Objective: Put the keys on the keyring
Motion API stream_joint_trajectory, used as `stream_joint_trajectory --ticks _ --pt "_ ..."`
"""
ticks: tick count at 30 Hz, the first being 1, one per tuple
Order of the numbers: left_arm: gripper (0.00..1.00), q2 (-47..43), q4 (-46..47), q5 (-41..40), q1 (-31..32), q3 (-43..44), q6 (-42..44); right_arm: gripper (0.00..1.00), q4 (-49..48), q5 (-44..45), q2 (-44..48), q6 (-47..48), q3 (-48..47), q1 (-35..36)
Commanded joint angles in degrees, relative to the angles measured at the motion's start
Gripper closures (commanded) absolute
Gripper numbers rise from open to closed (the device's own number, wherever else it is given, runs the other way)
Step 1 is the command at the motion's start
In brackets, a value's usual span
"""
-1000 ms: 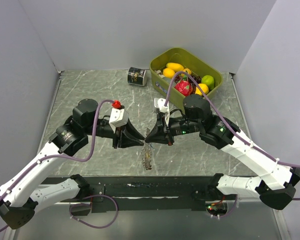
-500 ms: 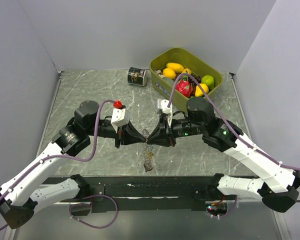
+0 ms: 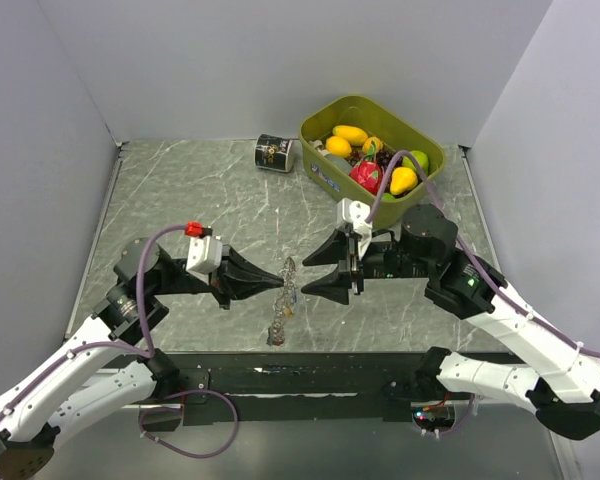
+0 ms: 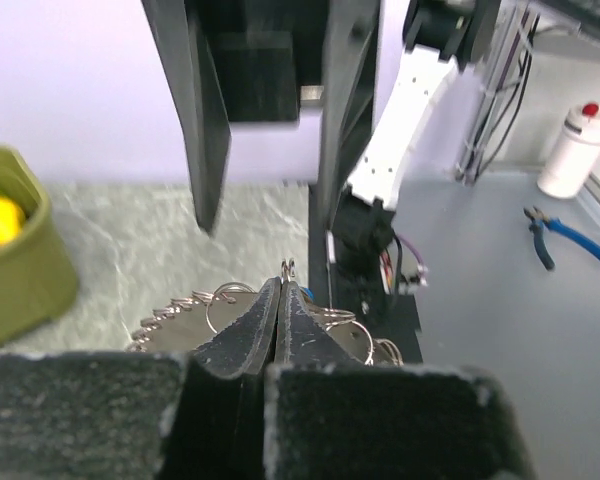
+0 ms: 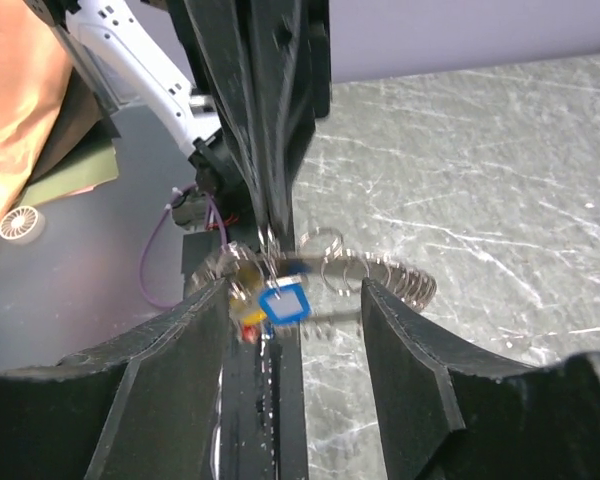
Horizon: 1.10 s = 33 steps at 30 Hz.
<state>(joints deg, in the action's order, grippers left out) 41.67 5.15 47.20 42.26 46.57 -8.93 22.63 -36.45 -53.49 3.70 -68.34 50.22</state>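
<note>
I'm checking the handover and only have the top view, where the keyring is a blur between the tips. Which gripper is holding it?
Observer: The left gripper. Its wrist view shows the fingers shut on a wire loop of the keyring.
Operator: And the right?
Observer: The right gripper is open, with its fingers just short of the bunch, not closed on it.
Operator: Any keys there?
Observer: A blue-tagged key hangs in the bunch below the left tips, with yellow and red tags behind it.
</note>
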Motion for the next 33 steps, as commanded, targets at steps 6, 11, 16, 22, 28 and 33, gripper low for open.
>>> stream_joint_trajectory --ticks 6,11,16,22,28,33 --pt "0.99 -0.71 9.97 -0.36 0.19 1.07 -2.15 0.58 -3.56 -3.81 -2.93 -0.89 -0.39 -0.3" --pt "0.99 -0.19 8.21 0.17 0.28 2.47 -0.65 0.69 -5.05 -4.86 -3.28 -1.59 -0.48 -0.29" --pt "0.99 0.16 9.0 0.35 0.28 2.56 -0.74 0.81 -4.7 -4.69 -3.63 -1.77 -0.04 -0.21" --pt "0.99 -0.18 9.27 0.09 0.28 2.74 -0.56 0.9 -3.47 -4.25 -3.72 -1.16 0.31 -0.29" --pt "0.99 -0.54 9.44 0.0 0.28 2.74 -0.65 0.95 -2.16 -3.9 -3.98 -0.54 0.13 -0.21" --pt "0.99 -0.63 8.92 -0.18 0.28 3.0 -0.39 0.96 -1.72 -3.9 -4.16 -0.1 0.13 -0.21"
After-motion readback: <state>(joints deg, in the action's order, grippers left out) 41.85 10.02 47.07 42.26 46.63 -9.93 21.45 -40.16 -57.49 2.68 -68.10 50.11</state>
